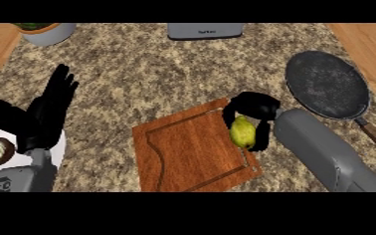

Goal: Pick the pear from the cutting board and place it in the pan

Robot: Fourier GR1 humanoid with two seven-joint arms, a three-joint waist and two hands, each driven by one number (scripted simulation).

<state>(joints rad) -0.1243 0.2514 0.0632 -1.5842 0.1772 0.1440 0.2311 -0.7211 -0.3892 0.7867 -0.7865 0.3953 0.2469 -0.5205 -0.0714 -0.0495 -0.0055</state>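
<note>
Gripping the pear, right robot hand overlaps cutting board on speckled counter.

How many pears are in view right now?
1. The pear is at the cutting board's right edge, with the right hand curled round it. None shows in the pan. The hand could hide something small behind it.

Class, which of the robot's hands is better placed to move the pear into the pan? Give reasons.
Right. The right hand curls round the pear at the right edge of the cutting board, nearer the pan. The left hand rests open, far left.
</note>
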